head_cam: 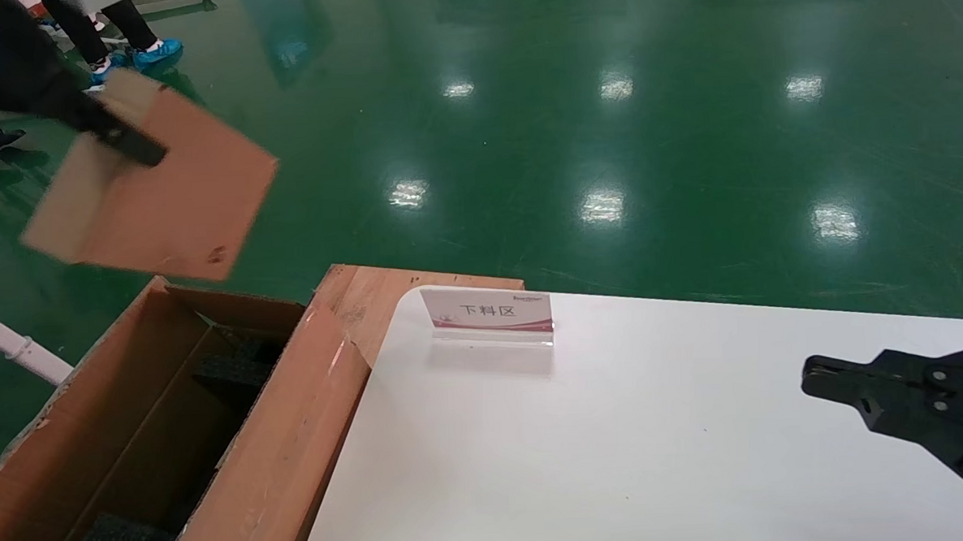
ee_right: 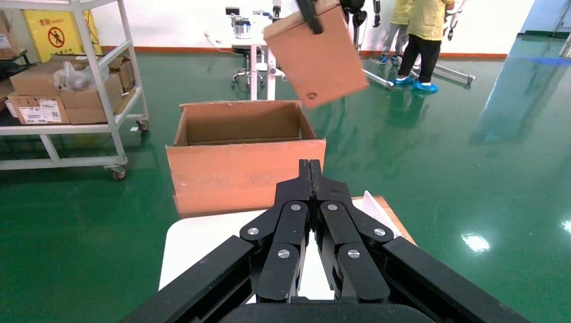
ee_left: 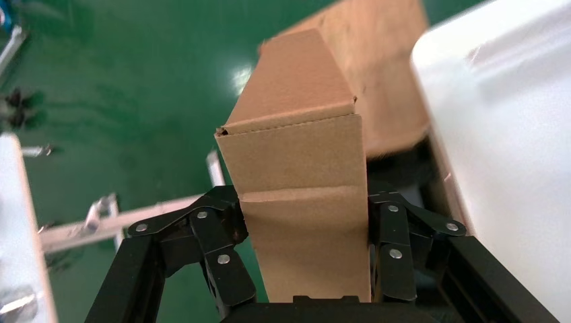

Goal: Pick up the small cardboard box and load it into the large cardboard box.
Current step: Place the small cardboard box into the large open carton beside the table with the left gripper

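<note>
With fingers pressed together, the right gripper (head_cam: 811,374) hovers over the white table (head_cam: 660,458) beside the large cardboard box (head_cam: 279,466), beyond whose open top the left gripper (ee_left: 303,222) clamps the tilted small cardboard box (head_cam: 161,187).

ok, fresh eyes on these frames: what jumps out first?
The small cardboard box, tilted in mid-air above the floor, clamped in the left gripper, up and beyond the open large cardboard box with black foam inside. The right gripper sits shut over the white table, near a small sign.
</note>
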